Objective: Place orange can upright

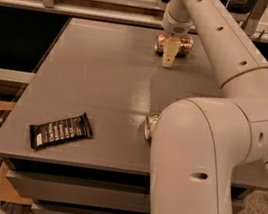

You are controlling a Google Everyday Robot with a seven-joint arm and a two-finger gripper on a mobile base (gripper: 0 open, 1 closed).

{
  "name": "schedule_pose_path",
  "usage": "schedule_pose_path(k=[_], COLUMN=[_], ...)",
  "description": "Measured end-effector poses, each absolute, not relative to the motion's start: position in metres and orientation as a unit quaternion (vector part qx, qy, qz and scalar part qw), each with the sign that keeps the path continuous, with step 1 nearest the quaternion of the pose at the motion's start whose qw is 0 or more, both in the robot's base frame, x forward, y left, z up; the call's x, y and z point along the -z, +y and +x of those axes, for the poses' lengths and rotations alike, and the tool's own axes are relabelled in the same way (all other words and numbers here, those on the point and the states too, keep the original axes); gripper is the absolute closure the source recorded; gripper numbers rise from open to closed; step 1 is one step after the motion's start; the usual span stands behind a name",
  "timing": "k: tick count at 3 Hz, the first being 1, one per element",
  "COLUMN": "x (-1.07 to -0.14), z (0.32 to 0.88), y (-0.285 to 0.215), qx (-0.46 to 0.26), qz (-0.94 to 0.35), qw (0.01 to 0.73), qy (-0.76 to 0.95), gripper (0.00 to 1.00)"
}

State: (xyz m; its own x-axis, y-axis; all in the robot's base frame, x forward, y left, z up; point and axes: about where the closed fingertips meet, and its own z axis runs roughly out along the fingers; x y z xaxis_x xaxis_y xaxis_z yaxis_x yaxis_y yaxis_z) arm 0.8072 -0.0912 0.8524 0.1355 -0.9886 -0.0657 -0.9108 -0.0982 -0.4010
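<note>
**A:** Where is the gripper working, and how much room is it getting?

**B:** The gripper (169, 54) is hanging at the far side of the grey table (103, 79), right of centre. It is coming down from the white arm (235, 59), which is sweeping in from the right. The far edge is running just behind it, and a wooden ledge (98, 13) is sitting beyond that edge. Toward the camera and to the left, open tabletop is stretching out.

**A:** And the orange can?

**B:** The orange can (184, 44) is lying on its side near that far edge, its length running left to right. The gripper is sitting over the can's middle. Its tan lower part is crossing in front of the can, so copper is showing on both sides of it.

**A:** Is the gripper clamping it?

**B:** I cannot tell. The can's near side is lying right against that tan part, but whether the grip is closed or loose is not showing.

**A:** What else is taking up space?

**B:** A black snack bar wrapper (61, 130) is lying flat near the front-left corner, well apart from the can. Another can (149, 126) is lying near the front edge, only its silver end peeking out beside the arm's big lower link (193, 179). That link is covering the table's front-right part.
</note>
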Motion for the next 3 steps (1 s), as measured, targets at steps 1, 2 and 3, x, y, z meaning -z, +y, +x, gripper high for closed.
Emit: schedule_pose_path(k=[1,2,3], x=[-0.8532,-0.8554,-0.8627], z=[0.8086,0.8088,0.8074], y=[-0.0923,-0.0932,-0.0964], qx=[0.111,0.111,0.114], qz=[-0.732,-0.730,-0.726], qw=[0.176,0.177,0.183], qy=[0.649,0.651,0.653], gripper=[0.41,0.65,0.88])
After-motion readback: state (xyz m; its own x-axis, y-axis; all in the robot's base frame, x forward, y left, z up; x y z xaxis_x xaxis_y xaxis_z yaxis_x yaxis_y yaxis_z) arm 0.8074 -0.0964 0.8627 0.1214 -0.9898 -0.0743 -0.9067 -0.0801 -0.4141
